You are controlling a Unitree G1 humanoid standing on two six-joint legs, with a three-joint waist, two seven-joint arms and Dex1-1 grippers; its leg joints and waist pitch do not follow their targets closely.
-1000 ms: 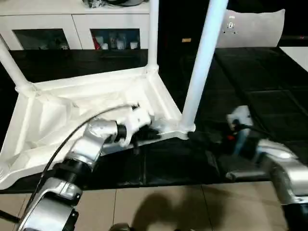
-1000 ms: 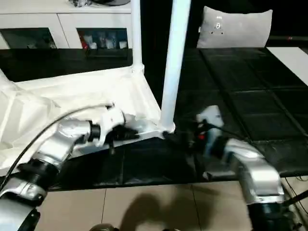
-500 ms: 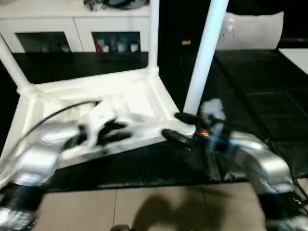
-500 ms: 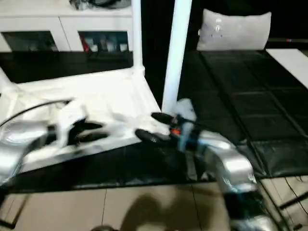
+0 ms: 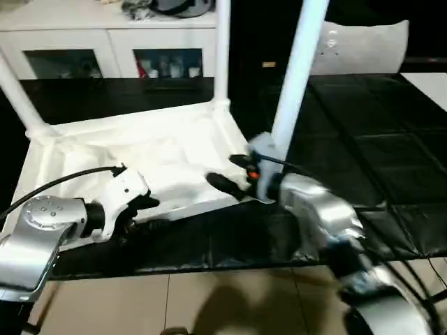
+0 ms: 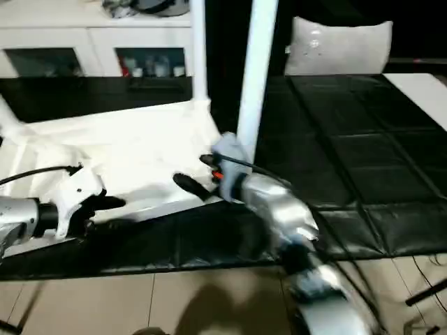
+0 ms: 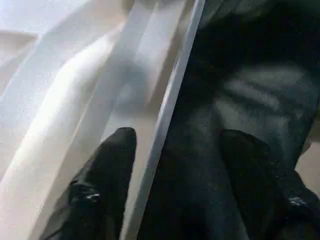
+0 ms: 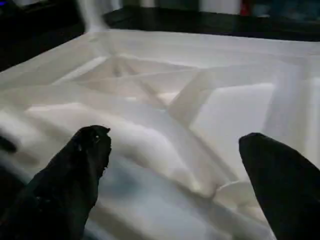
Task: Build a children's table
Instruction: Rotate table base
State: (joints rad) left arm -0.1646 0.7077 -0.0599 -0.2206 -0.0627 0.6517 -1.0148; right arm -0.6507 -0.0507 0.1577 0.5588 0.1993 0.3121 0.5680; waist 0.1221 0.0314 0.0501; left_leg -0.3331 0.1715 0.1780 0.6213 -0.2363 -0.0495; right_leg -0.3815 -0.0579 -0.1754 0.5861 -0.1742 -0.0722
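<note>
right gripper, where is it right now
In the left eye view the right gripper is open over the near right corner of the upturned children's table, beside the base of the nearest leg.

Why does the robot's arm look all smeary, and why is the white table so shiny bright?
In the eye views the right arm is smeared, a sign of fast motion, while the table glares white against the dark mat. In the left wrist view the table edge and fingers look soft, too close to focus.
</note>
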